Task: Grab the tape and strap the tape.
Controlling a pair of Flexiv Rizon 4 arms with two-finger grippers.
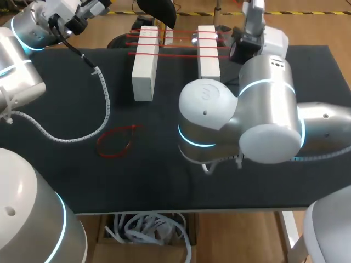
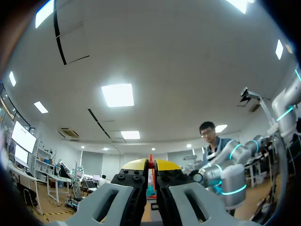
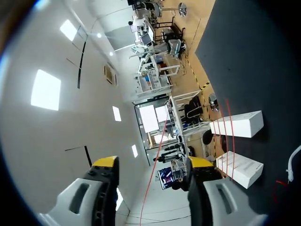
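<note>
Left gripper (image 2: 150, 165) pinched closed on a red tape strip (image 2: 151, 159). Right gripper (image 3: 153, 162) fingers wide apart, thin red strand (image 3: 158, 150) running between them. Red tape lines (image 1: 178, 46) span two white blocks (image 1: 143, 71), far centre. Red tape loop (image 1: 116, 141) lies near-left on black table (image 1: 66, 181).

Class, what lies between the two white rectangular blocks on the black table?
Thin red tape strands stretch from the left white rectangular block to the right white block near their far ends; a red tape loop lies near-left on the black table. Seen in the head view.
</note>
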